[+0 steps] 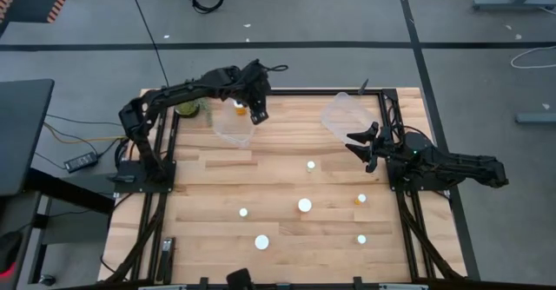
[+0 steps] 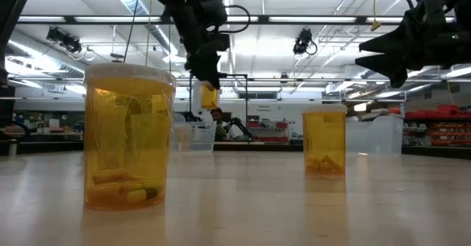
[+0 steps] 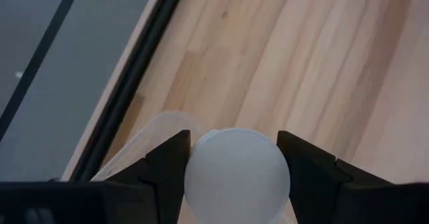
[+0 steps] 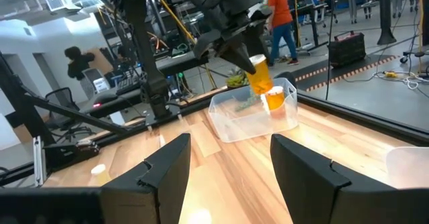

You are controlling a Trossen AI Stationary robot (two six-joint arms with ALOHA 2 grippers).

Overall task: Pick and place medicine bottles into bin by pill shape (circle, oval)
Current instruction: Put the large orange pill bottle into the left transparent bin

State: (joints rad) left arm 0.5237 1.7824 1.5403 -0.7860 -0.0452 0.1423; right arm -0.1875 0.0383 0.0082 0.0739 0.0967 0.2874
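My left gripper (image 1: pixel 258 109) is shut on a small orange medicine bottle (image 4: pixel 259 73), held over the clear bin (image 1: pixel 228 134) at the table's far left. Another orange bottle (image 4: pixel 273 98) stands inside that bin. My right gripper (image 1: pixel 359 144) is open and empty near the right edge, beside a second clear bin (image 1: pixel 343 112). Several white-capped bottles stand upright on the table's near half, among them one (image 1: pixel 304 205), another (image 1: pixel 261 241) and a third (image 1: pixel 311 165). Two of them loom close in the low view, one on the left (image 2: pixel 129 146) and one on the right (image 2: pixel 324 141). My left gripper pinches the bottle at its white cap (image 3: pixel 234 174), one finger (image 3: pixel 167 167) on each side of the cap. The fingers come from above, slanting down. The orange body (image 2: pixel 210 96) hangs below them, a little tilted, lifted clear above the bin.
A black frame runs along the table's left, far and right edges (image 1: pixel 174 134). A green object (image 1: pixel 188 109) lies by the far left corner, behind the left bin. Bare wood (image 1: pixel 217 181) lies between the bins and the standing bottles. A person (image 4: pixel 278 13) walks in the room beyond.
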